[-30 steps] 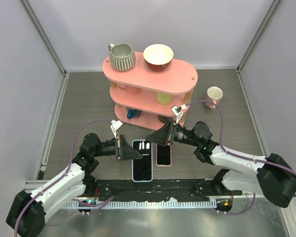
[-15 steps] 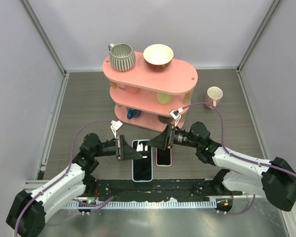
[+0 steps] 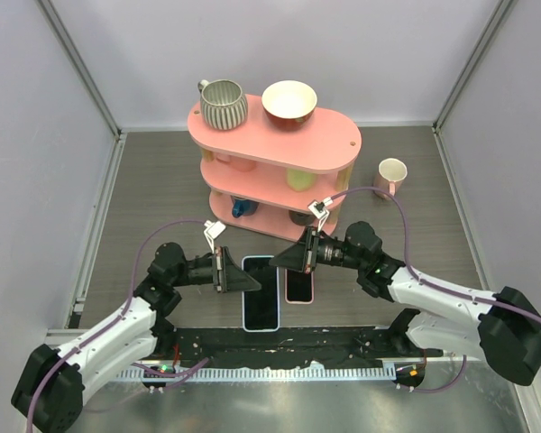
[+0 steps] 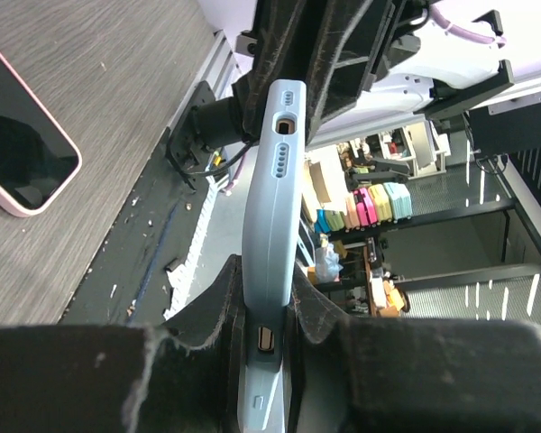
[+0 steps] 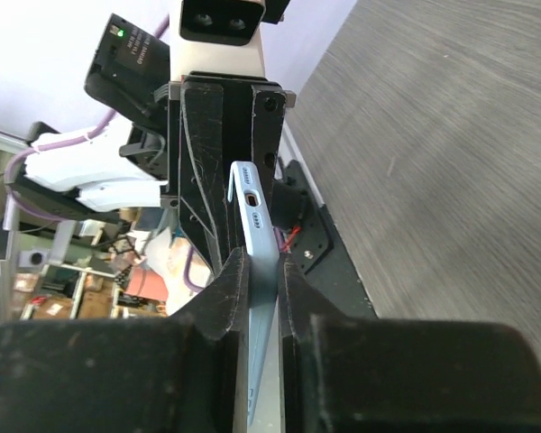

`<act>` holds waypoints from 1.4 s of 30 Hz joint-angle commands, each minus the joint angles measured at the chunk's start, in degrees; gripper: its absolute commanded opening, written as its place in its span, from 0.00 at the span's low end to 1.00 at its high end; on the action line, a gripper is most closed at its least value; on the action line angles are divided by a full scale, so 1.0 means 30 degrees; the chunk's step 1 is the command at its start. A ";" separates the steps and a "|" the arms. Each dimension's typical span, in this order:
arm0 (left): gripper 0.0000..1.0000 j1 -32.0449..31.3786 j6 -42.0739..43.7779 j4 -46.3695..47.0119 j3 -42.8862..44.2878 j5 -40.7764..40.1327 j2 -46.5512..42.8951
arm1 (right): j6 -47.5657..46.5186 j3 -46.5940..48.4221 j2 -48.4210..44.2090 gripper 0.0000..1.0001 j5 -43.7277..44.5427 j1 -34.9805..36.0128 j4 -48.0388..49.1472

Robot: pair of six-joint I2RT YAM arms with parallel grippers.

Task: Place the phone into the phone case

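Note:
A light blue phone case (image 3: 261, 307) with a dark screen face showing lies lengthwise between the arms at the near middle. My left gripper (image 3: 250, 281) is shut on its left edge. My right gripper (image 3: 284, 260) is shut on its upper right edge. In the left wrist view the case (image 4: 275, 180) runs edge-on between the clamped fingers (image 4: 270, 307). In the right wrist view the case (image 5: 255, 216) is likewise pinched (image 5: 257, 280). A phone with a pink rim (image 3: 299, 287) lies flat just right of the case, and it also shows in the left wrist view (image 4: 22, 153).
A pink three-tier shelf (image 3: 343, 144) stands behind the phones, carrying a striped mug (image 3: 223, 102) and a bowl (image 3: 289, 101). A small cup (image 3: 392, 173) stands on the table at the right. A black strip (image 3: 343, 343) runs along the near edge.
My right gripper has shifted a little down onto the case's upper edge. The pale glare at the top of the screen is gone. The left gripper has barely moved.

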 commanded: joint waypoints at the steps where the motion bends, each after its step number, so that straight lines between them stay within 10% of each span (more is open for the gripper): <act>1: 0.00 -0.0031 -0.0045 -0.0215 0.1055 -0.0761 0.0414 | -0.3441 0.2059 -0.1307 0.01 0.1095 0.0500 -0.4298; 8: 0.00 -0.0031 0.0249 -0.0246 0.1203 -0.0821 0.1060 | -0.3593 0.2591 -0.1806 0.35 0.1304 0.0618 -0.5195; 18: 0.00 -0.0031 0.0658 -0.1036 0.1379 -0.1026 0.1499 | -0.3679 0.2646 -0.1512 0.02 0.1448 0.0618 -0.5656; 28: 0.00 -0.0235 0.1215 -0.1535 0.2725 0.1751 0.1705 | -0.9798 0.7121 -0.2774 0.64 -0.1829 -0.0817 -1.4472; 42: 0.01 -0.3106 0.4526 -0.5314 0.5070 0.2548 0.2026 | -1.0067 0.8039 -0.1631 0.65 -0.4527 -0.0846 -1.6443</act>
